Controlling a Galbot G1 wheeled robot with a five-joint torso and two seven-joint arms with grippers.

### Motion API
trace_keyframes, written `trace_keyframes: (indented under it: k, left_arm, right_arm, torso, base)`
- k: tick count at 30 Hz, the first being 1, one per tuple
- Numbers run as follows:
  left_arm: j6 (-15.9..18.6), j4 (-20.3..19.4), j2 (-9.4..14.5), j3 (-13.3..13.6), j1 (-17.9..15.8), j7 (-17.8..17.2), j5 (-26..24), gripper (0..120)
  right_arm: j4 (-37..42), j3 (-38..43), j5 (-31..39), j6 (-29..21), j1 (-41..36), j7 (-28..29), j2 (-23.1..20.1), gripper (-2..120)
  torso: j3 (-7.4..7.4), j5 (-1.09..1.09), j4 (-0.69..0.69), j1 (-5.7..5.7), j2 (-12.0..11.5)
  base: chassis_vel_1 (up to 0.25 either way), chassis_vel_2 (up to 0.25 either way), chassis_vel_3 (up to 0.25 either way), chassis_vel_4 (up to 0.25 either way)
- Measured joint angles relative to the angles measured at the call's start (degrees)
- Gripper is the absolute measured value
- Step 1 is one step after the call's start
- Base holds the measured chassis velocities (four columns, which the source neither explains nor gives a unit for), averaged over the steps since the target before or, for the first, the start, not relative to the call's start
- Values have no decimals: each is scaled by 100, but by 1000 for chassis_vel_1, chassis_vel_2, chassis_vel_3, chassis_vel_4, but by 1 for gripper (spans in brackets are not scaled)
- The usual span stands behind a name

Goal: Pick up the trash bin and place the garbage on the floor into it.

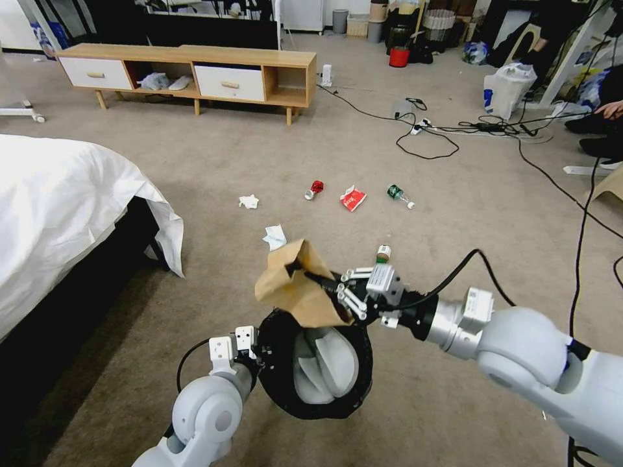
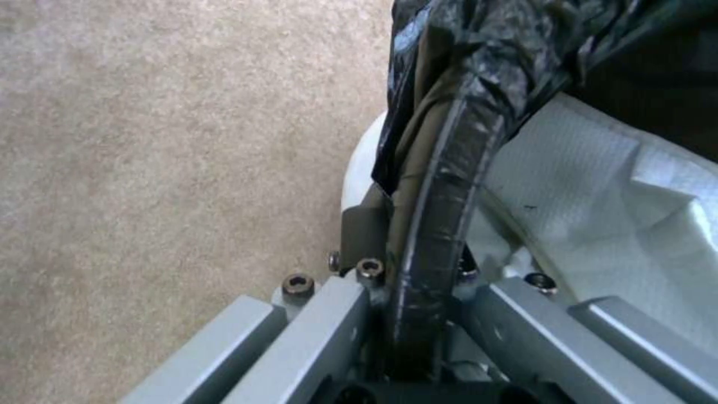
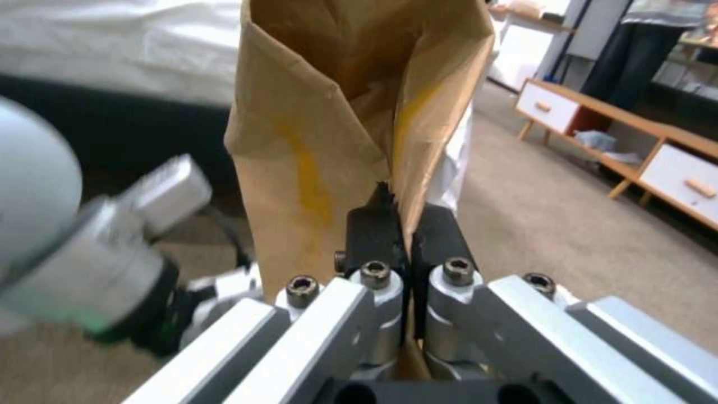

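My left gripper [image 1: 258, 347] is shut on the left rim of the trash bin [image 1: 305, 405] and holds it off the carpet, tilted, with white paper [image 1: 331, 363] inside. In the left wrist view the gripper [image 2: 419, 269] pinches the black-bagged rim [image 2: 449, 168]. My right gripper [image 1: 310, 277] is shut on a crumpled brown paper bag [image 1: 292, 285], which hangs over the bin's far rim. The right wrist view shows that gripper [image 3: 396, 224] clamped on the bag [image 3: 329, 123]. On the floor lie two tissues [image 1: 248, 202] [image 1: 275, 237], a red can [image 1: 314, 189], a wrapper [image 1: 352, 198] and two bottles [image 1: 399, 194] [image 1: 383, 253].
A bed with a white sheet [image 1: 65, 207] fills the left side. A low wooden cabinet [image 1: 188, 71] stands at the back. Cables [image 1: 454, 130] run across the carpet at the right, near a white shopping bag [image 1: 506, 87]. A red bucket [image 1: 399, 57] and a grey bin [image 1: 340, 21] stand far back.
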Motion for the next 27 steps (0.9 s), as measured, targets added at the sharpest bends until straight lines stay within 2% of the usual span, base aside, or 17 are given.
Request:
trace_keyframes:
  k: [4, 9, 11, 17, 27]
  left_arm:
    - [88, -153, 41, -90, -22, -457, -467, 0]
    - [141, -256, 4, -174, -9, -719, -676, 0]
    - [171, -361, -12, -289, 41, -913, -922, 0]
    - [172, -490, 1, -541, 140, -1104, -1193, 0]
    - [163, -731, -63, -650, 326, -1228, -1377, 0]
  right_arm:
    - [-165, -217, -234, 119, -38, -214, 105, 0]
    - [-385, -513, -609, 276, -90, -351, 225, 0]
    - [-623, -688, -930, 423, -103, -509, 354, 0]
    - [-915, -945, -1186, 531, -98, -639, 555, 0]
    - [-1384, -1269, -1521, 630, -73, -816, 909, 0]
  torso:
    - [0, 0, 0, 0, 0]
    - [0, 0, 0, 0, 0]
    - [0, 0, 0, 0, 0]
    - [-1, 0, 0, 0, 0]
    - [-1, 0, 0, 0, 0]
  base:
    - [0, 0, 0, 0]
    - [0, 0, 0, 0]
    - [0, 0, 0, 0]
    - [0, 0, 0, 0]
    - [0, 0, 0, 0]
